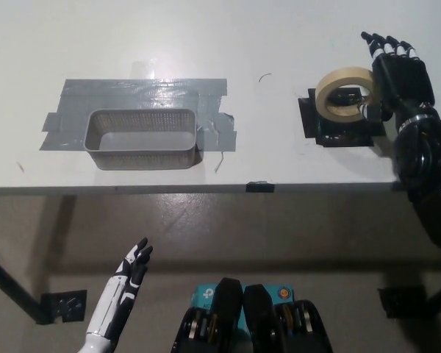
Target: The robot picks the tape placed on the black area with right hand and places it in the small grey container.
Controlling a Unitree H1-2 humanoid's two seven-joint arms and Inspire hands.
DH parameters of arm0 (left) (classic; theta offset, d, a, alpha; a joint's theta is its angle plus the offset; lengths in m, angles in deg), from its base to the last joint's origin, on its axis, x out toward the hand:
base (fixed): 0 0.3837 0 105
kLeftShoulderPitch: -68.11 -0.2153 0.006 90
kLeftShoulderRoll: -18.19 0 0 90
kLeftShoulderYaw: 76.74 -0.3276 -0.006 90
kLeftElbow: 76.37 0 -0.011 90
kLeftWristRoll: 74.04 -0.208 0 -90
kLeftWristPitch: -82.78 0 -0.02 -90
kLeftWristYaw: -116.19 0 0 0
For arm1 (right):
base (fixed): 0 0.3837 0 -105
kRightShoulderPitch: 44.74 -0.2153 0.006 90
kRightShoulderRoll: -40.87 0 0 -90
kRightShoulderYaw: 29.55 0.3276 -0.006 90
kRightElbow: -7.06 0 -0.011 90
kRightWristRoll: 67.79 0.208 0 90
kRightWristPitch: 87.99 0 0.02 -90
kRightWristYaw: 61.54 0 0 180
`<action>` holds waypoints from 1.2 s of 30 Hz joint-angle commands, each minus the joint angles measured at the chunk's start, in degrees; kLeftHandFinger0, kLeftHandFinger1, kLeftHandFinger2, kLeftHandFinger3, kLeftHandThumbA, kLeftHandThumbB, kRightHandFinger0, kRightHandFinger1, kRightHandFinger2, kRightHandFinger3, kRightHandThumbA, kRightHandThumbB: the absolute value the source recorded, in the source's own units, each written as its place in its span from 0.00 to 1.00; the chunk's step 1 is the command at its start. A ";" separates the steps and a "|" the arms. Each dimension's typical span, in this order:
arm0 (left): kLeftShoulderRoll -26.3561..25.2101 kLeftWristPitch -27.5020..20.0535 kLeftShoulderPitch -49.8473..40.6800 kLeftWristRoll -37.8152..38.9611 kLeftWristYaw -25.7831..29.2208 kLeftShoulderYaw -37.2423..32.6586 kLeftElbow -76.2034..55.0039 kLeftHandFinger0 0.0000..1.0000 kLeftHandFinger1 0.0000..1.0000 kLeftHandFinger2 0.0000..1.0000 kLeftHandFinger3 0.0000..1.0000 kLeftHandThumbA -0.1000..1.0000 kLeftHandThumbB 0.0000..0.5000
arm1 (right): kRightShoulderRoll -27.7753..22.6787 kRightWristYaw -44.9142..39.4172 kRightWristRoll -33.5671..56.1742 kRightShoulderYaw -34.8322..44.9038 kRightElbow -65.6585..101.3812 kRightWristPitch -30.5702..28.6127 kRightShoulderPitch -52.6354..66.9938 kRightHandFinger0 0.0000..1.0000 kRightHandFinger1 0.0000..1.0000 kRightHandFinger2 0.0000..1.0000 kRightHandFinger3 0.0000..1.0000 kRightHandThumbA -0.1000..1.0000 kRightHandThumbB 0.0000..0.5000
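A beige roll of tape (343,94) stands tilted on the black area (339,126) at the right of the white table. My black right hand (398,81) is right beside the roll's right side, fingers stretched out and apart, its thumb by the roll's lower right edge; it is open. The small grey mesh container (142,138) sits on a patch of grey tape at the table's left, with nothing in it. My white left hand (130,273) rests low at the lower left below the table edge, fingers apart.
The table's front edge (206,188) runs across the middle of the view, with brown floor below it. A small black marker (259,186) sits on that edge. Bare white tabletop lies between the container and the black area.
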 commanded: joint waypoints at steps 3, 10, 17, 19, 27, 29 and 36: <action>-0.47 -1.73 0.12 -0.10 -0.79 -0.21 -1.29 1.00 1.00 1.00 1.00 1.00 0.36 | 0.65 3.29 0.36 -0.08 -2.30 -0.53 -5.40 1.00 1.00 1.00 1.00 0.98 0.86; -0.41 -1.24 0.03 0.18 -0.92 -0.19 -2.02 1.00 1.00 1.00 1.00 1.00 0.35 | 1.38 2.39 0.42 -0.90 -5.51 0.05 -7.58 1.00 1.00 1.00 1.00 1.00 0.77; -0.66 -1.26 0.25 0.42 -1.15 -0.10 -2.34 1.00 1.00 1.00 1.00 1.00 0.34 | 1.51 2.09 0.52 -2.33 -9.69 0.03 -9.60 1.00 1.00 1.00 1.00 1.00 0.80; -0.70 -1.55 0.38 0.01 -1.10 -0.28 -2.23 1.00 1.00 1.00 1.00 1.00 0.34 | 1.60 2.68 0.69 -2.57 -11.69 -0.48 -10.27 1.00 1.00 1.00 1.00 1.00 0.80; -0.73 -1.08 0.59 -0.48 -1.01 -0.38 -2.53 1.00 1.00 1.00 1.00 1.00 0.38 | 1.98 4.39 1.38 -3.32 -18.60 -2.74 -12.87 1.00 1.00 1.00 1.00 0.99 0.77; -0.79 -1.11 0.62 -0.41 -1.22 -0.53 -2.48 1.00 1.00 1.00 1.00 1.00 0.39 | 2.27 8.79 2.12 -2.64 -21.38 -5.60 -13.36 1.00 1.00 1.00 1.00 0.89 0.78; -0.87 -0.28 1.06 -0.03 -1.55 -0.53 -3.10 1.00 1.00 1.00 1.00 1.00 0.44 | 4.70 26.48 13.06 8.35 -26.77 -25.99 -14.90 0.00 0.04 0.26 0.10 0.16 0.32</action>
